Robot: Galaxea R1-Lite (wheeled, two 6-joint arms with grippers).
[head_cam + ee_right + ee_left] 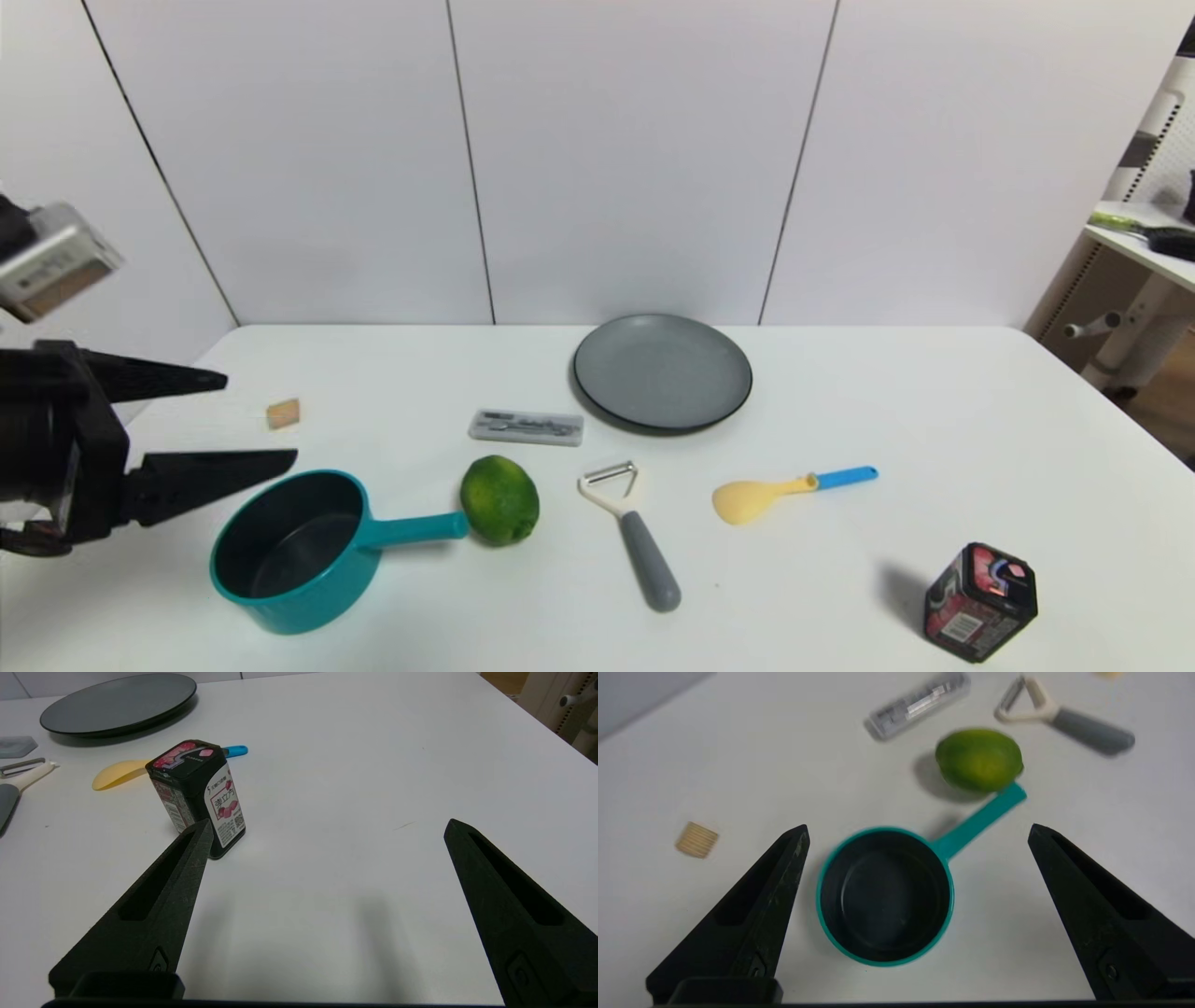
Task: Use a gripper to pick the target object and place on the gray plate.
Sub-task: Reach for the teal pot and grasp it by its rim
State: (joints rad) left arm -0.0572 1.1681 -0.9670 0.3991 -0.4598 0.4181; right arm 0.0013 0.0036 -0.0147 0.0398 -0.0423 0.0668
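The teal saucepan (289,551) stands upright at the table's front left, its handle pointing right and ending by a green lime (500,499). The gray plate (663,371) lies at the back middle. My left gripper (261,420) is open and empty, raised over the table's left edge, just left of the pan. In the left wrist view the saucepan (885,896) lies below and between the spread fingers of that gripper (917,828). My right gripper (327,826) is open and empty over bare table at the front right; it does not show in the head view.
A gray rectangular case (527,427), a peeler (627,527), a yellow spoon with blue handle (784,492), a small tan block (283,413) and a black-and-red box (980,602) lie on the white table. A shelf stands off the right edge.
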